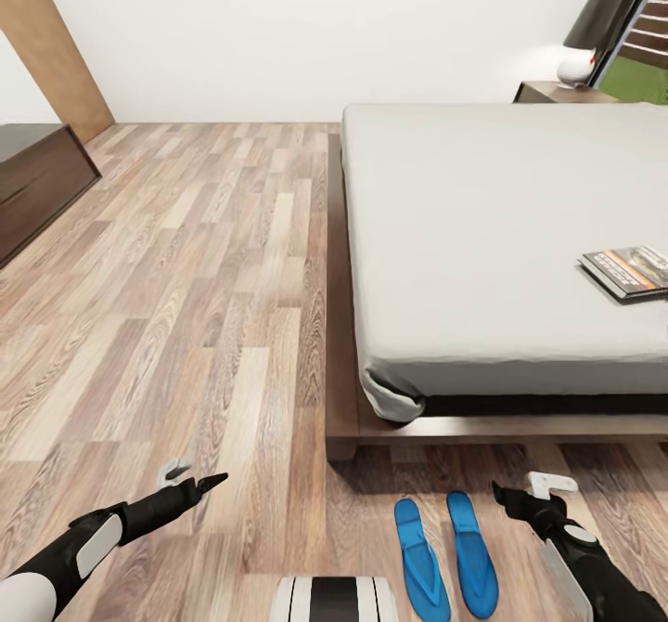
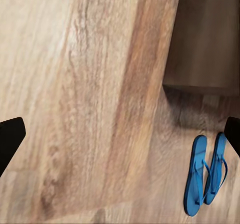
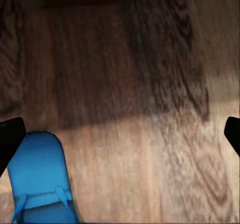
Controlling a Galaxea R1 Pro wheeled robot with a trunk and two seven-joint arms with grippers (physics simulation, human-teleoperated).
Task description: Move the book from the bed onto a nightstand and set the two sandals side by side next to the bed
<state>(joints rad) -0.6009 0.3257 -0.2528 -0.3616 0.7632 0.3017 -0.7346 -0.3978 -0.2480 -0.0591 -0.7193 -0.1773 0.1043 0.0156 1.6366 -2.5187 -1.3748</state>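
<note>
Two bright blue sandals, one (image 1: 419,557) beside the other (image 1: 471,552), lie parallel on the wood floor just off the foot of the bed (image 1: 482,232); the left wrist view also takes in the pair (image 2: 205,176). The book (image 1: 631,271) rests on the grey mattress near its right side. A dark nightstand (image 1: 557,93) stands at the bed's far right corner. My left gripper (image 1: 190,478) hovers open over bare floor left of the sandals, its fingers (image 2: 10,139) wide apart. My right gripper (image 1: 524,492) is open just right of the sandals, one sandal (image 3: 42,179) near a fingertip.
A long low dark cabinet (image 1: 37,181) runs along the left wall beside a tan sliding door (image 1: 46,37). A lamp (image 1: 584,37) sits on the nightstand. The bed's wooden frame (image 1: 339,325) juts out past the mattress. My base (image 1: 334,599) is just behind the sandals.
</note>
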